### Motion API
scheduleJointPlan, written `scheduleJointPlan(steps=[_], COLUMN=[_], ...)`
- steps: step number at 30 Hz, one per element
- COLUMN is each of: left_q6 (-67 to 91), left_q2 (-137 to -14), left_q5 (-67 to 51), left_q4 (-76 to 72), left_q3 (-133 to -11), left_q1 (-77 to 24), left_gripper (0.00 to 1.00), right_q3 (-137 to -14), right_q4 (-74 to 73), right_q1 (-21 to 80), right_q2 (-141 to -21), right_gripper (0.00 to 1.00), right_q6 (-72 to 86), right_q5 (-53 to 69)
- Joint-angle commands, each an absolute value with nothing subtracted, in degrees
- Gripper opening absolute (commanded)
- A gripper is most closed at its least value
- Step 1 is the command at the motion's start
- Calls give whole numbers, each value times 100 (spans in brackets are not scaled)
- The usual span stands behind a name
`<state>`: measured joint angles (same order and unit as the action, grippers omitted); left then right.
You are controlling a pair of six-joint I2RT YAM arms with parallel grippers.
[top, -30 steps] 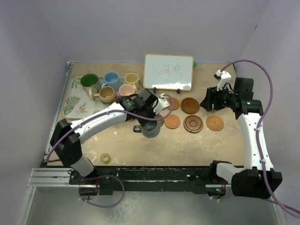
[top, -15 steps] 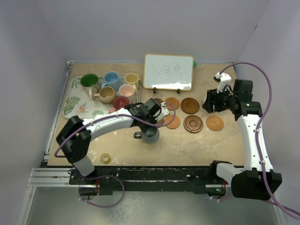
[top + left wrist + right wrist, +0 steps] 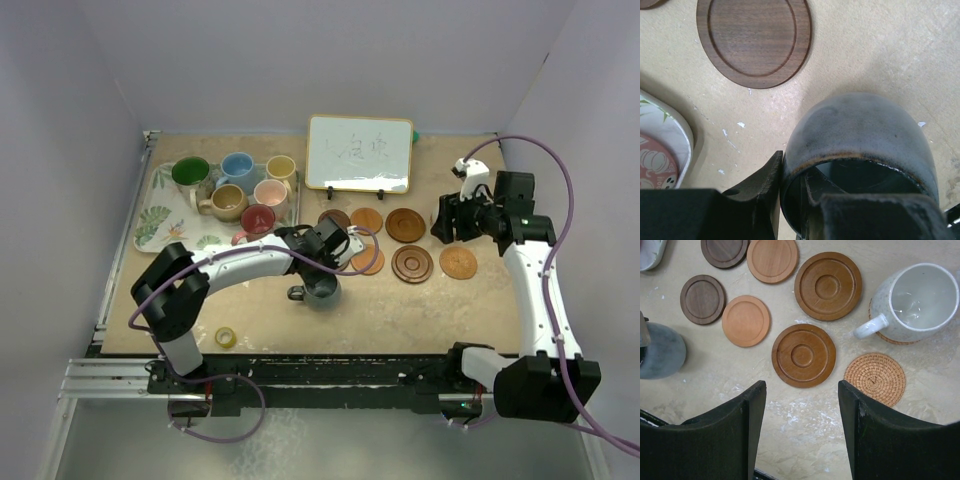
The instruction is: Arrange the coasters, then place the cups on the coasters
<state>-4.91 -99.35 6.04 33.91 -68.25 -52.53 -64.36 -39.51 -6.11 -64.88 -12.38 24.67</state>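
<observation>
Grey cup [image 3: 860, 130] nearer; seven bare coasters [image 3: 803, 355]

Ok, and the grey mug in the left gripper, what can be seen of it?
The grey mug is a rounded ceramic cup with mottled dark grey glaze, a brownish line at the rim and a dark inside. It is upright, mouth up, handle toward the left side of the table. The left gripper is shut on its rim, one finger inside, one outside. It is over bare table beside a dark wooden coaster, on no coaster; whether its base touches the table is unclear.
</observation>
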Motion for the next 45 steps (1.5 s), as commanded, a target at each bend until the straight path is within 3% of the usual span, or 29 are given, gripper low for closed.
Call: scheduleJointPlan(steps=[1, 7, 17, 26, 41, 45], left_q6=[-322, -334, -491, -1216, -975, -986], left_q2=[-9829, -9697, -8888, -7870, -6425, -6255], left_q5=[428, 337, -195, 139, -1155, -1119], left_q4=[3142, 3196, 3207, 3724, 3977, 4033], left_q3=[-7002, -6997, -6690, -6749, -7281, -7376], left_q1=[-5287, -5284, -5290, -5140, -1256, -835], left_gripper=[15, 21, 49, 61, 64, 64], right_q3=[-6435, -6462, -6553, -6688, -6544, -6885], right_q4=[-3731, -3741, -3794, -3861, -3082, -3197], right_q1=[-598, -598, -593, -59, 2493, 3149], right_q2=[-6516, -6664, -6873, -6953, -7456, -8033], right_gripper=[62, 62, 63, 64, 67, 67], right_q6=[-1345, -1351, -1474, -1546, -1095, -1085], right_q5=[2359, 2444, 2453, 2724, 2343, 2040])
